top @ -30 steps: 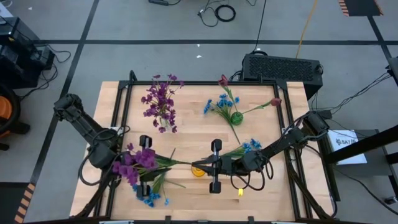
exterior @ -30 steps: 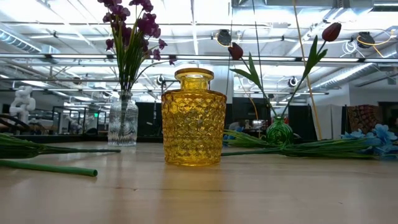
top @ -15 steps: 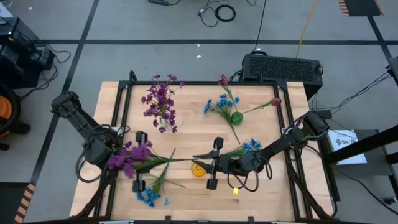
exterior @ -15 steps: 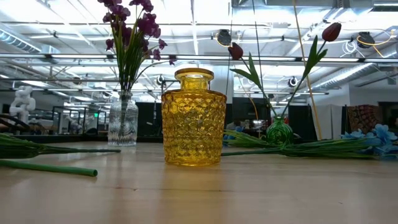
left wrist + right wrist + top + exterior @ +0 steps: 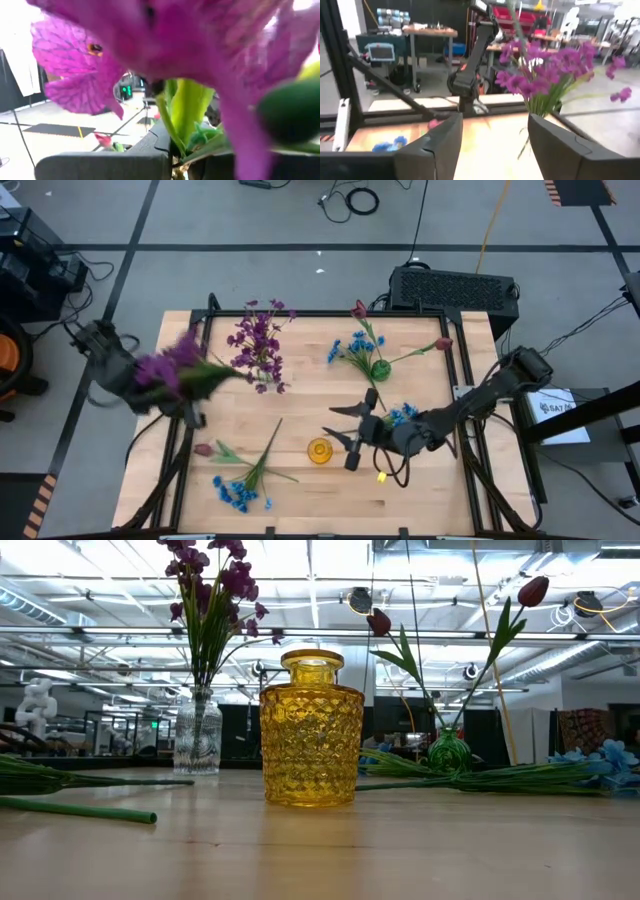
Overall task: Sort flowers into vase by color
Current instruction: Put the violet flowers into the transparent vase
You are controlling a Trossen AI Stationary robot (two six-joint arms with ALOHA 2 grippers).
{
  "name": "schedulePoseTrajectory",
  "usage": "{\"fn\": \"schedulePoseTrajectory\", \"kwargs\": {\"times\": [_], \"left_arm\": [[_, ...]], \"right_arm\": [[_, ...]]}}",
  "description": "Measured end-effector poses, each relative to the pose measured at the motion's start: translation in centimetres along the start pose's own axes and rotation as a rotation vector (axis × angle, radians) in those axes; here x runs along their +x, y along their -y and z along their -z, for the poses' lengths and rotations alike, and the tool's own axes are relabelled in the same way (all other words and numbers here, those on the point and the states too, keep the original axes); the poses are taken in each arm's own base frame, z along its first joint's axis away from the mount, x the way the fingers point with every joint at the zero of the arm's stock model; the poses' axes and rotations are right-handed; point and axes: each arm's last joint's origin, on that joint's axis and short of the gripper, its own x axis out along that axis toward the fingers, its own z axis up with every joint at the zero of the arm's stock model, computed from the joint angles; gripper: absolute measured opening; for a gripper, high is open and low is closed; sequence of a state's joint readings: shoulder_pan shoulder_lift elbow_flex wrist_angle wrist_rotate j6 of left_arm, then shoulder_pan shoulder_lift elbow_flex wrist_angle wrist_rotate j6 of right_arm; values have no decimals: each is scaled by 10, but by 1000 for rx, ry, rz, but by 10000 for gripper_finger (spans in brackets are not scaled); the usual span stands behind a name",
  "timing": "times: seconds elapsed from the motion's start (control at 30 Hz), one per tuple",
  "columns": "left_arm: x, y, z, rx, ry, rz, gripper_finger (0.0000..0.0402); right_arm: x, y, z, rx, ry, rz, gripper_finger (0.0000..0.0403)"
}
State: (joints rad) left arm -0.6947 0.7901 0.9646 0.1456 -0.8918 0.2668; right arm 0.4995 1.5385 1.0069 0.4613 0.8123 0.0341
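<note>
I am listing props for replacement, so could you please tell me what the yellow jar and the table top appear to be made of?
The yellow jar looks like glossy amber glass: light shines through it, and its wall carries a pressed diamond pattern. The table top looks like pale wood with a smooth matt finish; plank seams and grain show, though it could be laminate.

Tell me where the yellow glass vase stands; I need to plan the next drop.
In the high view the yellow textured glass vase stands upright near the table's front edge, about midway across, just left of the right end effector and right of the loose blue and red flowers.
</note>
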Motion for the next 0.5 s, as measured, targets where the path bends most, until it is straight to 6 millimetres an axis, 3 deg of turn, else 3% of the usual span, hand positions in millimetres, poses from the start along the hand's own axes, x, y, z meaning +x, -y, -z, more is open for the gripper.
{"fn": "schedulePoseTrajectory", "kwargs": {"times": [0.27,0.5], "left_arm": [[-46,-69,-9,-47,-24,-147,28],[-69,-94,2,-77,-15,-171,28]], "right_arm": [[-17,7,-7,-5,-79,-23,218],[-18,7,-6,-34,-86,-26,210]]}}
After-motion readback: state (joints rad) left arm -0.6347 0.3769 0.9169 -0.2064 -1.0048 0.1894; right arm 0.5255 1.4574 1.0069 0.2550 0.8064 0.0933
